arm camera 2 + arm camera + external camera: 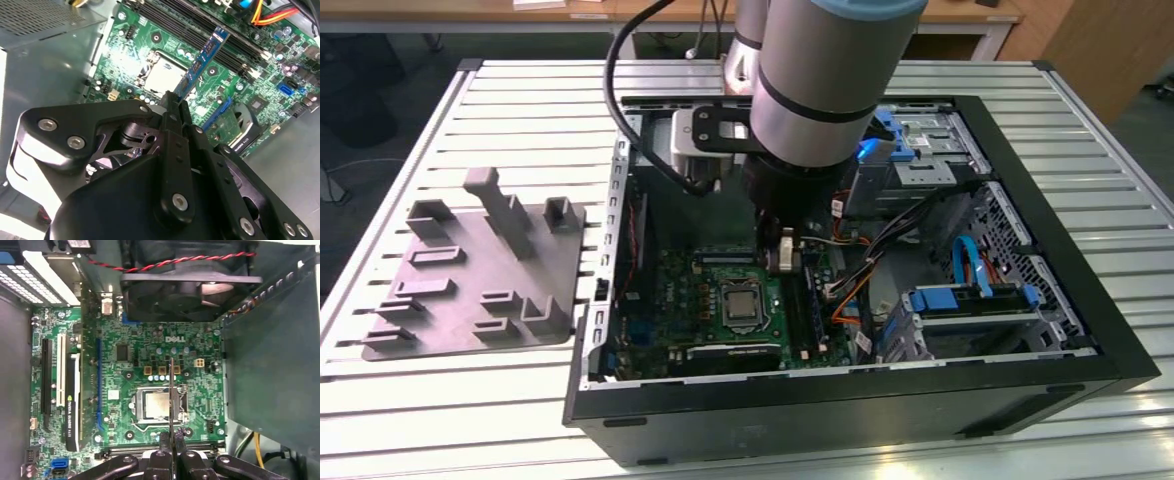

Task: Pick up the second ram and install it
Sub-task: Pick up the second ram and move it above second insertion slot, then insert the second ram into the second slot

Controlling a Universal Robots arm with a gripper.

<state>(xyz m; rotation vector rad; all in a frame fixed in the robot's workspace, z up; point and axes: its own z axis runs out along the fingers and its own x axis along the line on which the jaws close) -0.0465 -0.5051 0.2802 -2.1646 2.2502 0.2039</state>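
Hanging inside an open black computer case (854, 400), the arm's gripper (781, 252) is found almost directly over the CPU socket (744, 305) of the green board (670, 290); in the second wrist view the gripper (176, 102) is closed down to a narrow gap, and the second ram (202, 65) is pinched near its middle between the black fingers (174, 125), which are pressed against its flat faces; the stick is shown as a long, thin blue-green strip with small chips along it, reaching out from the fingertips past the edge of the CPU socket (159, 75) toward the long black memory slots (225, 37) just beyond the socket; in the first wrist view the second ram (171, 390) is met edge-on, as a fine dark line crossing the CPU socket (157, 405), with the gripper (171, 442) clamped near its middle; the stick is not seated in any slot, and how high it is carried above the socket cannot be told; a grey holder tray (467, 290) is set on the slatted table (494, 400), outside the case and well apart from the socket; the stick is judged to be light and stiff but fragile, with a smooth, slim body that could pivot or slip in so small a grip; hold is best taken on the flat faces near the top edge, clear of the contact edge and, where possible, of the chips; bending or twisting is to be avoided.
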